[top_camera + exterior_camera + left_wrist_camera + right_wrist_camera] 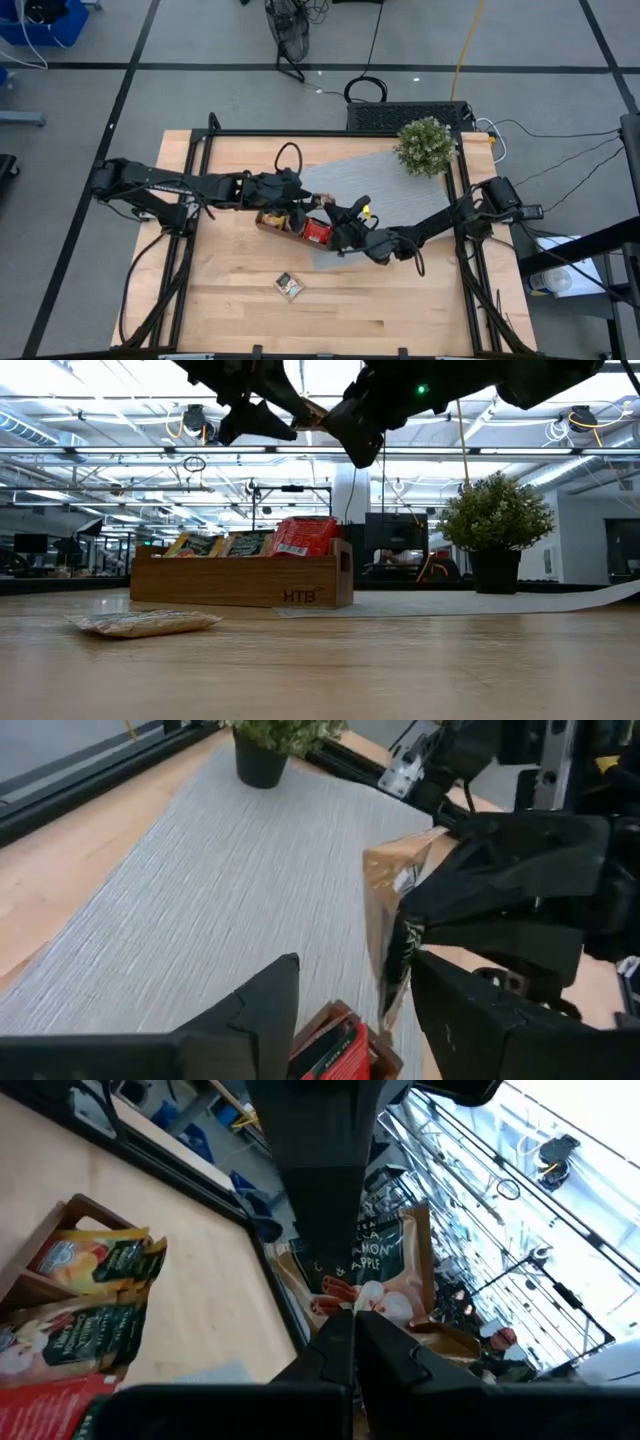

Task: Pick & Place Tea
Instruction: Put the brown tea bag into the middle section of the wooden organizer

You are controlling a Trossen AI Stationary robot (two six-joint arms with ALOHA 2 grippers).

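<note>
A brown-and-orange tea sachet (385, 890) hangs in the air above the wooden tray (240, 582); it also shows in the low view (312, 412). My right gripper (355, 1330) is shut on it, reaching in level from the table's right (335, 212). My left gripper (355, 1010) faces it from the left (303, 195), open, with one end of the sachet between its fingers. Red, green and yellow sachets (300, 538) stand on edge in the tray. One more sachet (289, 286) lies flat on the wood nearer the front edge. My right gripper pinches the sachet between its two fingers at one edge (368, 1298), coming in roughly level from the table's right. The sachet stands on edge beyond the fingertips, lifted clear above the tray. My left gripper: I cannot tell whether its fingers (450, 1005) touch the sachet's end.
The tray stands at the left edge of a grey mat (385, 180). A potted plant (425, 147) stands at the mat's far right corner. Bare wood stretches around the loose sachet (145, 622) toward the front edge.
</note>
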